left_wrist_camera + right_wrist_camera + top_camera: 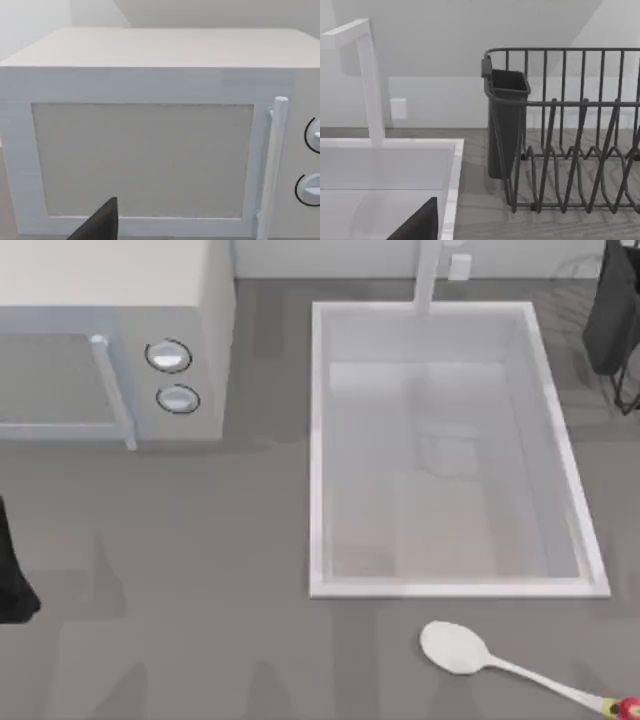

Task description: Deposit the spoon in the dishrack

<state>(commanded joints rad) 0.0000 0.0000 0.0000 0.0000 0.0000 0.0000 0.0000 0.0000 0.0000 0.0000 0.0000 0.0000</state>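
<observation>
Top view: spoon (458,649) seen lying flat on grey table (200,580) at about 5 o'clock, just below front rim of white sink (316,450), not touching it. Bowl pointed toward 10 o'clock, handle run toward 4 o'clock. Dishrack (618,320) placed at 1 o'clock by right edge, well apart from spoon. Its dark wires and grey cutlery cup (505,120) shown beside sink in right wrist view. Microwave (110,340) set at 10 o'clock. Left arm (12,570) parked at 9 o'clock. State of either gripper cannot be told.
</observation>
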